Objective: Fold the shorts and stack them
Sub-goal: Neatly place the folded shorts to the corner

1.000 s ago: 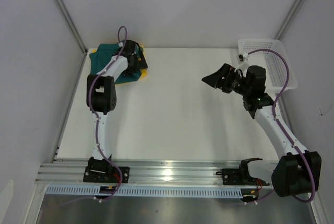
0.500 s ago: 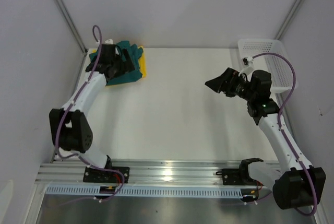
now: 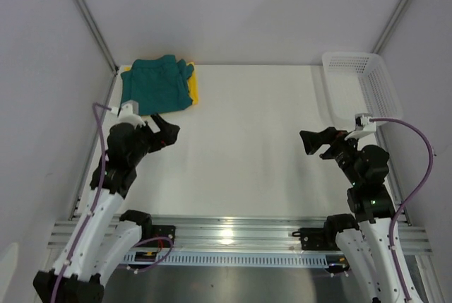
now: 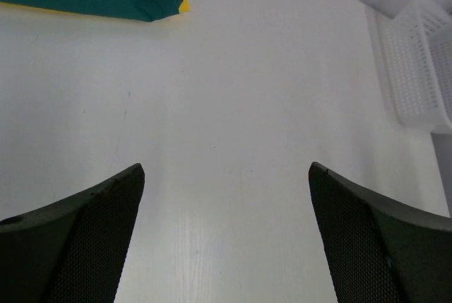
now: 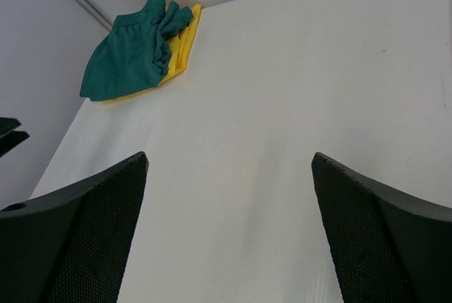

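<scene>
Far-left desk (image 3: 247, 140) corner: teal shorts (image 3: 155, 87) atop yellow shorts (image 3: 195, 88) — rumpled, liable to slump; left gripper (image 3: 168, 132), right gripper (image 3: 308, 143) spread, empty.

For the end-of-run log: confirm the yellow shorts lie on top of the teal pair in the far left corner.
Not quite: the teal shorts lie on top of the yellow shorts, in the far left corner, as the top external view shows.

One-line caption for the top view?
Teal shorts folded atop yellow shorts, far-left corner; left arm and right arm clear, jaws open, empty.
</scene>
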